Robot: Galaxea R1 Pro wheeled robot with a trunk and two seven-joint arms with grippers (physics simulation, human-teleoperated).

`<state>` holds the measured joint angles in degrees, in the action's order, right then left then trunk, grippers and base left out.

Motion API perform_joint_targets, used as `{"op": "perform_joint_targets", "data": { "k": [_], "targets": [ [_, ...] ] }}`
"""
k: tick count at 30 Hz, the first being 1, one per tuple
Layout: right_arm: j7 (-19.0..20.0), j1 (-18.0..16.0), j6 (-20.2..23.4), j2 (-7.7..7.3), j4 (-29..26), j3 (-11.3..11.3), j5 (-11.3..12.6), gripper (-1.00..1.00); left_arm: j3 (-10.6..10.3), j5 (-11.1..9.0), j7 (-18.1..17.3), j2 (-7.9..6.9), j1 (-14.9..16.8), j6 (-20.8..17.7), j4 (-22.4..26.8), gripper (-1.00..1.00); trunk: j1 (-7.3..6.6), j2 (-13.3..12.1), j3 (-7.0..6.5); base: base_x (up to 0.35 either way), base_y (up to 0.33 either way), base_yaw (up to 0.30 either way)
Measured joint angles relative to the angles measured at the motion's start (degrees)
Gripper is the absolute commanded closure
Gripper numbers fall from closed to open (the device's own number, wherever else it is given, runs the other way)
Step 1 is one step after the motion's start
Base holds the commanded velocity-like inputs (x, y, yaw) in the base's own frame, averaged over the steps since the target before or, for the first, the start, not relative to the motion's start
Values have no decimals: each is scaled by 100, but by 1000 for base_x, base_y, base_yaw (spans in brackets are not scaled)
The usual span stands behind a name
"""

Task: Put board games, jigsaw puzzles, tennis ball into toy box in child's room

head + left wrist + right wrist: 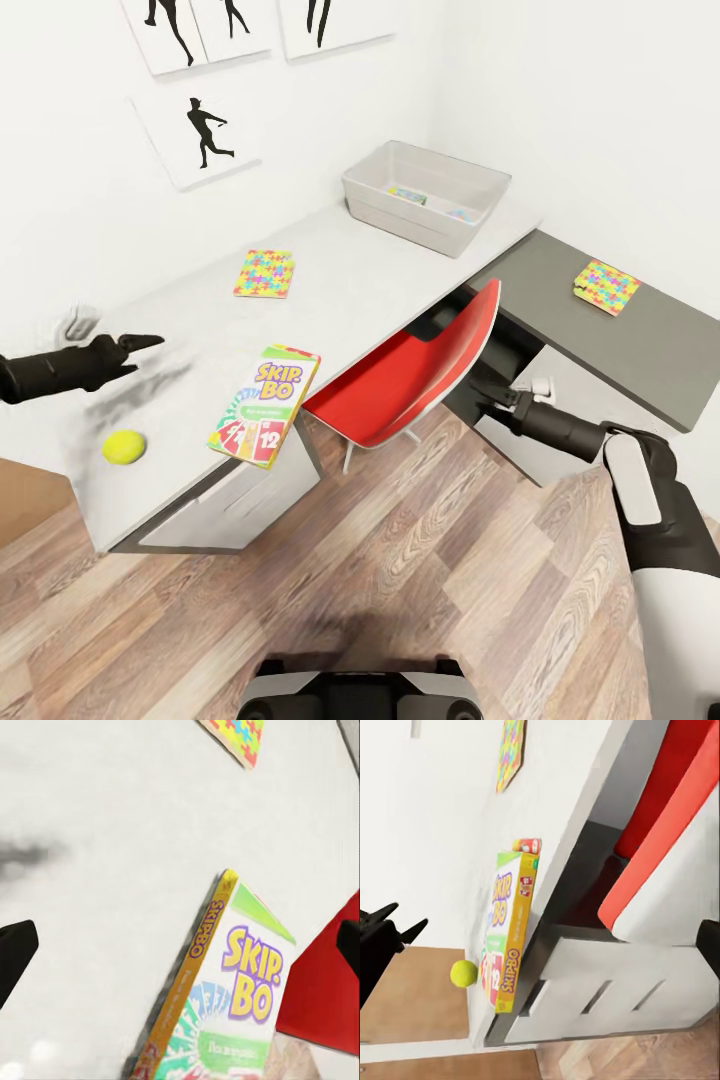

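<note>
In the head view the left gripper (150, 343) is held level above the pale tabletop (370, 275) at nine o'clock, its arm reaching in from the left edge and its dark fingers pointing toward three o'clock; the jaws are seen spread apart and empty in the left wrist view. Below it, at about eight o'clock, the tennis ball (124, 446) is seen resting on the tabletop, yellow-green and round. Just beside it toward the centre, the Skip-Bo board game (265, 404) is laid flat, its lower corner overhanging the tabletop's front edge; its green and yellow lid is shown close up in the left wrist view (232, 1009). Farther back, at eleven o'clock, a jigsaw puzzle (264, 273) is laid flat, multicoloured. At one o'clock the grey toy box (427, 196) is set by the wall, with coloured items visible inside. A red chair (420, 375) is tucked beneath the tabletop. At three o'clock a second jigsaw puzzle (606, 287) is laid on the dark grey tabletop (640, 350). The right gripper (482, 393) is held low beside the chair at four o'clock, forearm angled inward; whether its jaws are parted cannot be told.
</note>
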<state>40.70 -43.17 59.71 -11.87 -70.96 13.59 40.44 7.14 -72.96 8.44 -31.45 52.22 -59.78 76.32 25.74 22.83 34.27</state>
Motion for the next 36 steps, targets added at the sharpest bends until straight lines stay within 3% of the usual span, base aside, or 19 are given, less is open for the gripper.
{"op": "perform_joint_targets", "data": {
  "k": [1,2,3,4,6,8,9,12,15,17,20,23,24,26,27,29,32,34,36],
  "targets": [
    [1,37,2,-19,2,3,9,-100,-48,-281,-32,-160,-95,0,6,-100,0,0,0,0,0,0],
    [3,110,0,-61,8,6,9,-100,-117,-732,-92,-455,-271,0,14,-100,0,0,0,0,0,0],
    [6,153,2,-82,12,9,16,-100,-145,-961,-128,-613,-368,0,17,-100,0,0,0,0,0,0],
    [9,243,-1,-122,20,13,12,-100,-180,-1313,-223,-883,-553,0,22,-100,0,0,0,0,0,0],
    [12,399,-1,-169,29,19,7,-100,-210,-1785,-444,-1250,-837,1,27,-100,0,0,0,0,0,0],
    [13,506,1,-192,32,23,11,-100,-222,-2042,-661,-1465,-1019,2,29,-100,0,0,0,0,0,0],
    [14,606,0,-216,38,25,1,-100,-230,-2224,-919,-1652,-1181,2,26,-100,0,0,0,0,0,0],
    [18,918,-145,-261,54,29,-19,-100,-242,-2437,-1720,-2038,-1646,-2,-89,-100,0,0,0,0,0,0],
    [51,1238,-491,-278,75,27,-21,-100,-240,-2462,-2457,-2285,-2045,-3,-359,-100,0,0,0,0,0,0],
    [140,1562,-784,-281,87,19,-36,-100,-242,-2456,-3201,-2519,-2308,-2,-624,-100,0,0,0,0,0,0],
    [238,1848,-1045,-253,96,1,-42,-100,-268,-2342,-3883,-2647,-2448,3,-858,-100,1,0,0,0,0,0],
    [288,2027,-1374,-204,128,-32,-32,-100,-565,-1890,-4563,-2677,-2614,5,-1202,-100,1,0,0,0,0,0],
    [295,2058,-1453,-186,140,-42,-29,-100,-754,-1666,-4828,-2663,-2671,8,-1378,-100,1,-1,1,0,0,0],
    [281,2090,-1543,-95,164,-81,-27,-100,-1182,-1300,-5462,-2518,-2739,13,-1868,-100,1,-1,1,0,0,0],
    [276,2094,-1557,-54,171,-101,-29,-100,-1301,-1247,-5643,-2457,-2741,3,-2018,-100,1,-1,0,0,0,0],
    [257,2107,-1597,118,231,-242,-45,-100,-1706,-817,-6471,-2228,-2761,120,-2591,-100,1,-1,0,0,0,0],
    [246,2110,-1610,179,279,-362,-53,-100,-1844,-381,-7042,-2160,-2766,342,-2793,-100,1,-1,0,0,0,0],
    [241,2112,-1616,207,301,-476,-55,-100,-1910,85,-7766,-2112,-2772,519,-2885,-100,1,-1,0,0,0,0],
    [238,2112,-1620,215,304,-503,-42,-100,-1926,326,-8160,-2102,-2772,599,-2908,-100,1,-1,0,0,0,0]
  ]
}}
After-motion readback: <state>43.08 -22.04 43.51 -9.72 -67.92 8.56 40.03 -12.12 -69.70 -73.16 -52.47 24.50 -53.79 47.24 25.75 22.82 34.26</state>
